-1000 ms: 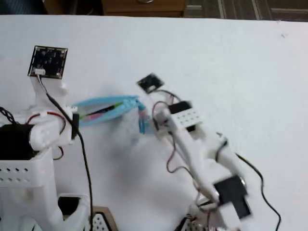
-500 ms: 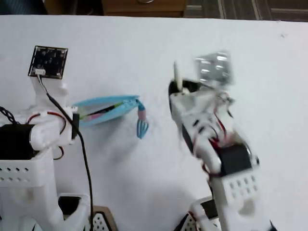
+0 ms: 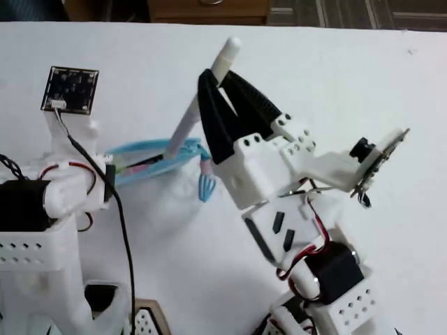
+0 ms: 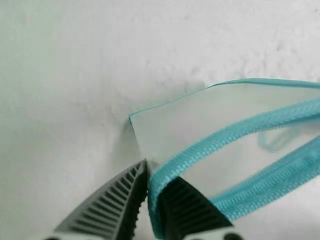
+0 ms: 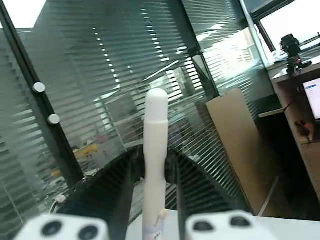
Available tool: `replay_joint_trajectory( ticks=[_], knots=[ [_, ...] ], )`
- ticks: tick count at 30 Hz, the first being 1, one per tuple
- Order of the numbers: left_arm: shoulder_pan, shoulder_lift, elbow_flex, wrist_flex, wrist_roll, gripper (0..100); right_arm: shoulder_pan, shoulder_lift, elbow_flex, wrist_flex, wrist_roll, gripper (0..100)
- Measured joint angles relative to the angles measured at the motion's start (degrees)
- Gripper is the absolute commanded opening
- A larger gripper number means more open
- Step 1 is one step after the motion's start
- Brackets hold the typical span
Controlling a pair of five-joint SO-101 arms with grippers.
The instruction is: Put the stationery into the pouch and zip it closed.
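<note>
A white pen (image 3: 187,118) is gripped between the black jaws of the right gripper (image 3: 218,78), slanted, with its lower end over the open blue pouch (image 3: 150,159) lying left of centre on the table (image 3: 335,70). The pouch's left edge is pinched by the left gripper (image 4: 147,172).

Pouch (image 3: 150,159) on table (image 3: 140,56), left gripper (image 4: 149,175) at corner; pen (image 3: 191,114) over other end.
</note>
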Motion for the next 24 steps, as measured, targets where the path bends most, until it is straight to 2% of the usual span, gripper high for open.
replay_joint_trajectory(
  ticks=[7, 15, 24],
  knots=[
    [0.0, 0.0, 0.0, 0.0, 0.0, 2, -1.6, 0.6, 8.4, -0.2, -0.1, 1.7],
    [0.0, 0.0, 0.0, 0.0, 0.0, 2, -3.1, 1.2, 14.3, -8.4, 0.1, 1.7],
    [0.0, 0.0, 0.0, 0.0, 0.0, 2, -3.1, 5.0, -0.4, -6.6, 1.2, 1.7]
  ],
)
